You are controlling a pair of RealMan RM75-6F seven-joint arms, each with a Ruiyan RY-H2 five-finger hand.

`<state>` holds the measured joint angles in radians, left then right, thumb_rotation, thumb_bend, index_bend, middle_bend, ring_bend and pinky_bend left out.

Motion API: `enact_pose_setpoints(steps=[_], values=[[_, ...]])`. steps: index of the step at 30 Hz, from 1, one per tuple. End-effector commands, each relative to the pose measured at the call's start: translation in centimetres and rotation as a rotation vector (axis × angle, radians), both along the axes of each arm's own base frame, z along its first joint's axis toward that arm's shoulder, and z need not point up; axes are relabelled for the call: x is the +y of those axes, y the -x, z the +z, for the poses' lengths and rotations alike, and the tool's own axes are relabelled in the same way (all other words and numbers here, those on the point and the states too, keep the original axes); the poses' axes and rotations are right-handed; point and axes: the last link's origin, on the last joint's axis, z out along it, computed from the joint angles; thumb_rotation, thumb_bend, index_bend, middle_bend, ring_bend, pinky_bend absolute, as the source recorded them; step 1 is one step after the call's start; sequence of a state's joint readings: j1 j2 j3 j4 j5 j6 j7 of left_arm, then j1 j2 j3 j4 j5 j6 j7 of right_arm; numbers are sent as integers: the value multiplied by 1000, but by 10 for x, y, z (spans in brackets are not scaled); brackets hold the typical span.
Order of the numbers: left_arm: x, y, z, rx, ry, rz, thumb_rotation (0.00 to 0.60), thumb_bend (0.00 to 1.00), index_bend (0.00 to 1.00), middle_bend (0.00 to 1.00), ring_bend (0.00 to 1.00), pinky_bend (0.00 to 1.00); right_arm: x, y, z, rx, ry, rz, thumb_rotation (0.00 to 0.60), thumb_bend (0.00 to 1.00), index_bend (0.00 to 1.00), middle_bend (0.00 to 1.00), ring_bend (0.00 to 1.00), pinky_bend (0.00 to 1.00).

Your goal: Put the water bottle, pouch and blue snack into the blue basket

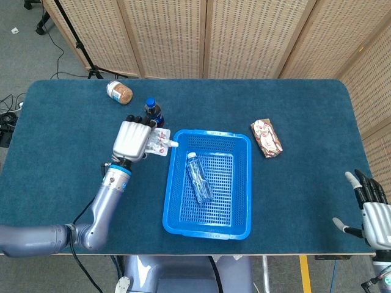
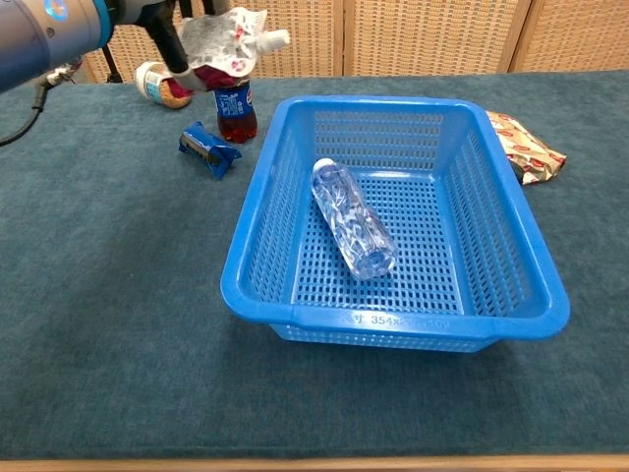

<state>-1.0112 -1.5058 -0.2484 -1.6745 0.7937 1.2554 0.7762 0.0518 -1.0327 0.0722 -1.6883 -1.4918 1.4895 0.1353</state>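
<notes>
My left hand (image 1: 132, 140) holds the white and pink spouted pouch (image 2: 224, 41) up in the air, just left of the blue basket's (image 1: 171, 183) far left corner. In the head view the pouch (image 1: 160, 143) pokes out from under the fingers, spout toward the basket. The clear water bottle (image 2: 352, 218) lies on its side inside the basket (image 2: 256, 285). The blue snack (image 2: 207, 149) lies on the cloth left of the basket, hidden under the hand in the head view. My right hand (image 1: 374, 210) hangs open off the table's near right corner.
A cola bottle (image 2: 234, 103) stands behind the blue snack, and a jar (image 1: 119, 93) lies further back left. A red and white snack bag (image 1: 267, 138) rests right of the basket. Blue cloth covers the table (image 1: 61, 134).
</notes>
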Motion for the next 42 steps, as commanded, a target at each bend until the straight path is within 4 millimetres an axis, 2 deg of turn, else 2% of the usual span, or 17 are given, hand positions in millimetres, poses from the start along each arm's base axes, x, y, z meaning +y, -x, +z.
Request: enact_pose_setpoints(steps=[1, 8, 10, 14, 17, 21, 29, 37, 42], values=[[-11, -26, -11, -71, 12, -69, 600, 260, 741, 370, 354, 306, 0, 1, 1, -2, 2, -4, 600, 156, 8, 0, 0, 0], [-34, -63, -35, -146, 80, -147, 600, 250, 741, 370, 355, 306, 1, 3, 5, -10, 12, -5, 600, 156, 8, 0, 0, 0], [-40, -70, -41, -155, 104, -157, 600, 234, 703, 354, 352, 306, 2, 3, 6, -11, 15, -6, 600, 156, 8, 0, 0, 0], [-50, -74, -50, -134, 154, -164, 600, 208, 464, 187, 239, 296, 3, 4, 7, -12, 18, -5, 600, 156, 8, 0, 0, 0], [-56, -75, -55, -105, 182, -177, 600, 186, 337, 53, 114, 218, 3, 4, 7, -15, 18, -5, 600, 156, 8, 0, 0, 0], [-57, -70, -59, -89, 216, -162, 600, 146, 256, 0, 13, 130, 4, 3, 7, -14, 15, -4, 600, 156, 8, 0, 0, 0], [-48, -58, -54, -74, 216, -113, 600, 122, 246, 0, 9, 126, 4, 4, 6, -11, 11, -7, 600, 156, 8, 0, 0, 0], [-31, -30, -27, 7, 231, -16, 600, 122, 246, 0, 8, 126, 4, 4, 6, -8, 11, -9, 600, 156, 8, 0, 0, 0], [-16, -4, -1, 149, 244, 41, 600, 139, 243, 0, 0, 126, 4, 3, 4, -1, 2, -7, 600, 156, 8, 0, 0, 0]])
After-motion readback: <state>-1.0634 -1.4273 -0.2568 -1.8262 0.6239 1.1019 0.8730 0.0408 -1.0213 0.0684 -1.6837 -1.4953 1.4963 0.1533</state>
